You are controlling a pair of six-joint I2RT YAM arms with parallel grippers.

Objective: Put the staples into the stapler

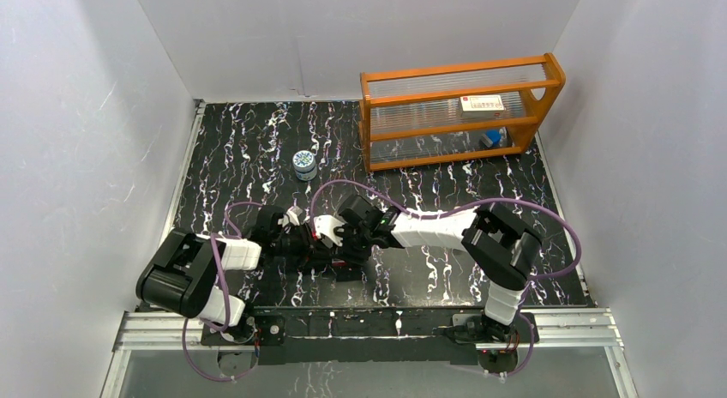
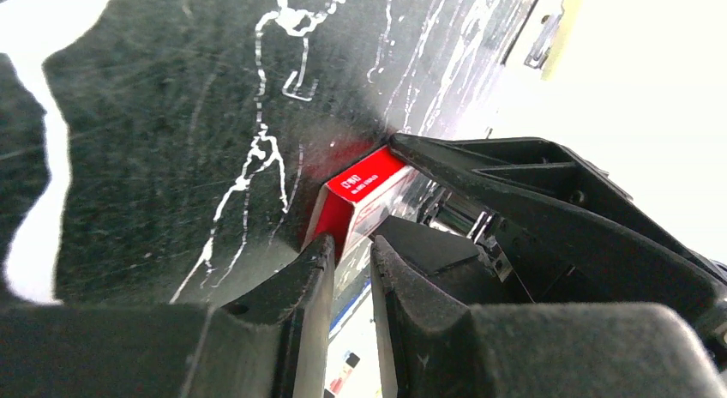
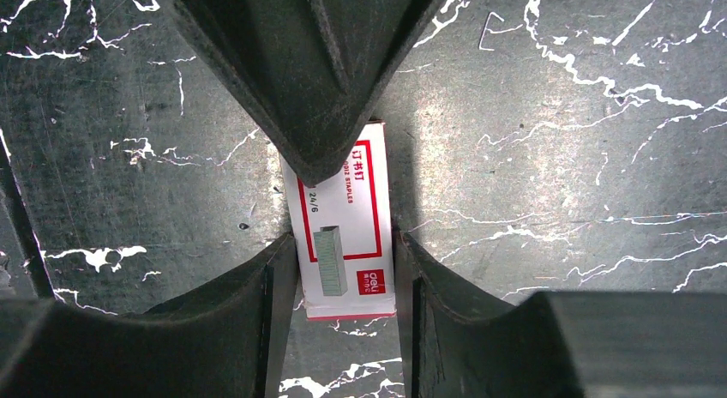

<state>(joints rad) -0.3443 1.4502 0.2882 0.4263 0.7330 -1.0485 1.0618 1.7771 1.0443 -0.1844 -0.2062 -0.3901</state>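
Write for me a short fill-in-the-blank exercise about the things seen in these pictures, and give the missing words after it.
1. The box between the fingers of the right gripper is red and ____.
2. In the top view, the round tin stands on the mat to the ____ of the rack.
3. The rack at the far right of the mat is ____ in colour.

Missing words: white; left; orange.
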